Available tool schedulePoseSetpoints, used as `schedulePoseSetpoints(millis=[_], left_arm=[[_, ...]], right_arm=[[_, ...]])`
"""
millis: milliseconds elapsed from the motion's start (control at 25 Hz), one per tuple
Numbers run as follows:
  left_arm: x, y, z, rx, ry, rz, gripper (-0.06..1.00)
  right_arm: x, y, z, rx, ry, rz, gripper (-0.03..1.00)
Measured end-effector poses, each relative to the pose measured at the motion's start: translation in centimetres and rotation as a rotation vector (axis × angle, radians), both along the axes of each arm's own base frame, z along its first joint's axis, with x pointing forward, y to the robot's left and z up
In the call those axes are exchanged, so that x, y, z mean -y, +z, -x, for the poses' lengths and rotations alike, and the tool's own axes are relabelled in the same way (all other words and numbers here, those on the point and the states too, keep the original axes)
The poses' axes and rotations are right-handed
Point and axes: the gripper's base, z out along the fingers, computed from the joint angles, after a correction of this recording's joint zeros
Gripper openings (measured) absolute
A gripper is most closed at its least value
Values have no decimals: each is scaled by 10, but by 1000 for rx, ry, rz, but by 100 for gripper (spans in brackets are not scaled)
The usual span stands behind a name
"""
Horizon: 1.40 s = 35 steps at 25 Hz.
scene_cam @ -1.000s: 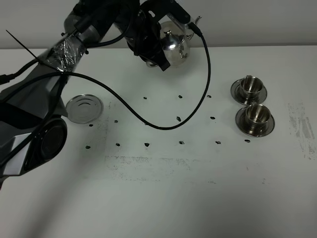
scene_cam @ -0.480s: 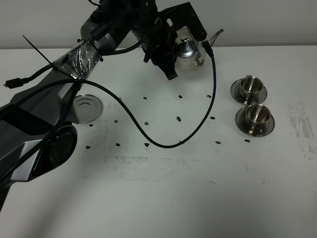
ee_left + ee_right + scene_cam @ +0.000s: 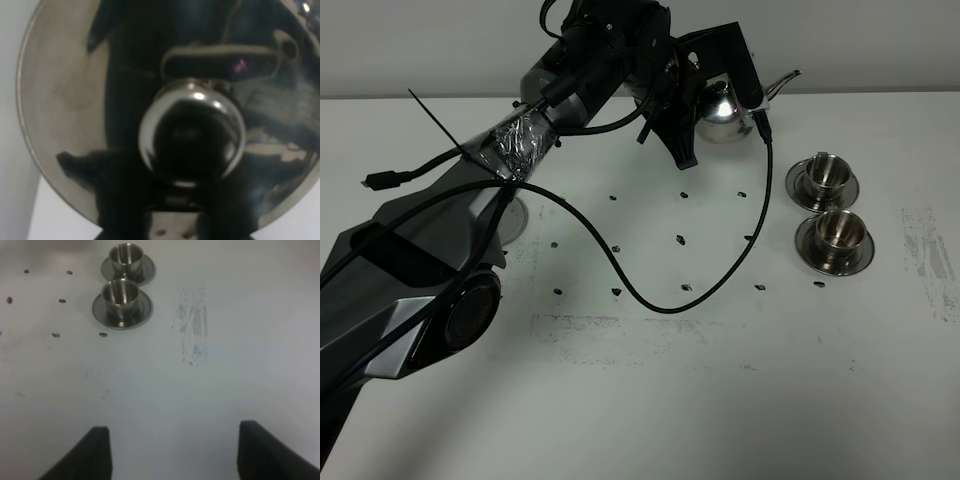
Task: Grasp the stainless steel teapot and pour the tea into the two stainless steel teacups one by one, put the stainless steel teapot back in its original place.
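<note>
The left gripper [image 3: 692,108], clamped shut on the stainless steel teapot [image 3: 724,112], holds it aloft over the far side of the table [image 3: 620,400]; its spout [image 3: 782,82] points toward the two stainless steel teacups [image 3: 823,176] nearby; rigid, slick and probably tea-heavy, the pot looks safest gripped by its loop handle.

The shiny squat steel teapot [image 3: 720,112] hangs roughly upright at the far centre, thin spout pointing right, while the far small steel teacup [image 3: 823,172] and the near small steel teacup [image 3: 837,229] stand upright on round steel saucers [image 3: 861,252] at the right.
</note>
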Motion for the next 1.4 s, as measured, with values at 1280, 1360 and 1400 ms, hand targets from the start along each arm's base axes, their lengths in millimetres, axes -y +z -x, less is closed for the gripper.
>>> schedulePoseSetpoints(millis=[1280, 1360, 1400], left_arm=[[18, -29, -8, 205, -202, -200, 17], [18, -28, -8, 217, -204, -204, 17], [18, -28, -9, 222, -204, -207, 17]], right_arm=[[0, 0, 0, -1, 0, 0, 53], [0, 0, 0, -1, 0, 0, 53], [0, 0, 0, -1, 0, 0, 53]])
